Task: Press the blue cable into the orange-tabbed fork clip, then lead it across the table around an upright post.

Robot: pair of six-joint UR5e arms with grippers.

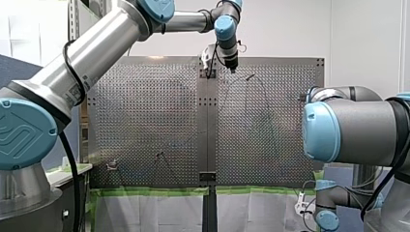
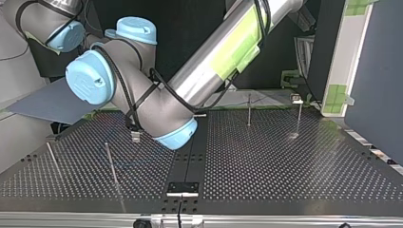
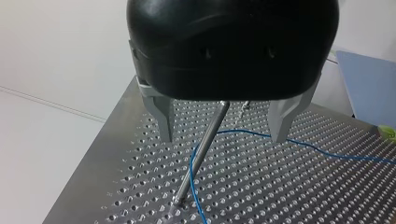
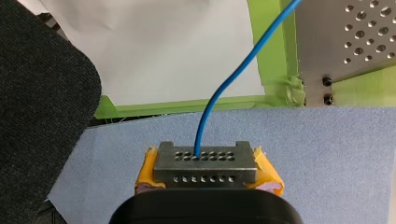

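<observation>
Bright, even light; soft glare on the bench (image 2: 294, 142) right of centre in the top view; faint shadows.

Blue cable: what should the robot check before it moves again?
1. Right jaws shut on the blue cable: ok.
2. Left jaws open, straddling the upright post: ok.
3. Cable curves past that post near its base: ok.
4. Cable seated in the fork clip: cannot tell, no view shows it clearly.
5. Cable leaves the right jaws in a smooth curve, unkinked: ok.
</observation>
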